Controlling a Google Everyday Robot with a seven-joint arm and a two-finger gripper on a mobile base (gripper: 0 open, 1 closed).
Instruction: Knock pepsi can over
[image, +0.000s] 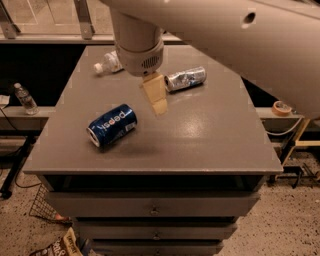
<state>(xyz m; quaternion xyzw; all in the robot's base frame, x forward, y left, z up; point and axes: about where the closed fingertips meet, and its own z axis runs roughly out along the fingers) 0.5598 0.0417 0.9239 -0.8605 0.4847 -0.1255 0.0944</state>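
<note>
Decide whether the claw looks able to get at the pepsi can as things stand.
Probably yes. The claw hangs over the table close beside the pepsi can, which lies on its side, nothing between them. The silver can and bottle lie farther back.

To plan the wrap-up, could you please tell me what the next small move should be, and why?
Probably lift the pincer clear and stop: the pepsi can already lies on its side on the table, apart from the pincer hovering over mid-table.
</note>
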